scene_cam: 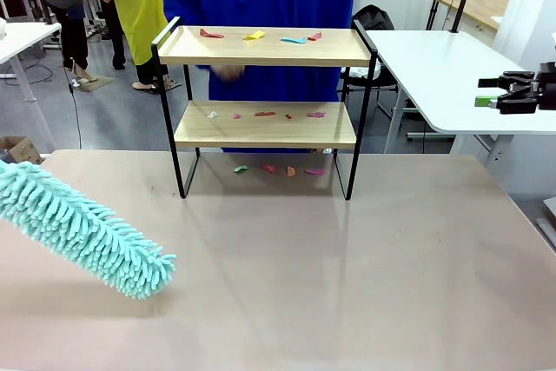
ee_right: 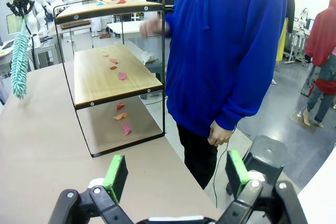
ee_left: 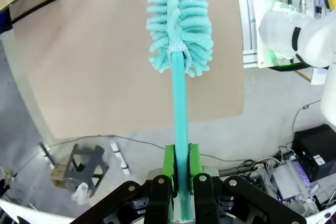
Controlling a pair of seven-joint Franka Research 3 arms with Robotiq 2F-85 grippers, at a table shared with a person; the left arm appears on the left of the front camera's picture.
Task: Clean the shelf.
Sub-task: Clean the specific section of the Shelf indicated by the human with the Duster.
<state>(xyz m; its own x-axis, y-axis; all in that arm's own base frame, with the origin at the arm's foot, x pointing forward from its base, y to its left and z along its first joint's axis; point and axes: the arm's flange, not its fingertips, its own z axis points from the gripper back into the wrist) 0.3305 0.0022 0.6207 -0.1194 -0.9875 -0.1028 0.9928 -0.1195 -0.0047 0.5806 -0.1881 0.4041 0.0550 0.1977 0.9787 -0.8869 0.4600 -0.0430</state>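
Left pincer (ee_left: 181, 156) clamped tight on teal duster (ee_left: 178, 24) handle; fluffy head beyond fingertips, over counter (scene_cam: 347, 284). Right pincer (ee_right: 176, 174) spread wide, empty. Shelf (ee_right: 105, 85) ahead of it, leftward, standing on counter; coloured paper scraps (ee_right: 122, 76) on both boards and beneath. Person (ee_right: 231, 51) in blue hoodie just beside shelf.

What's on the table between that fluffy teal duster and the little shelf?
Nothing: in the front view, bare brown tabletop runs from the duster to the shelf.
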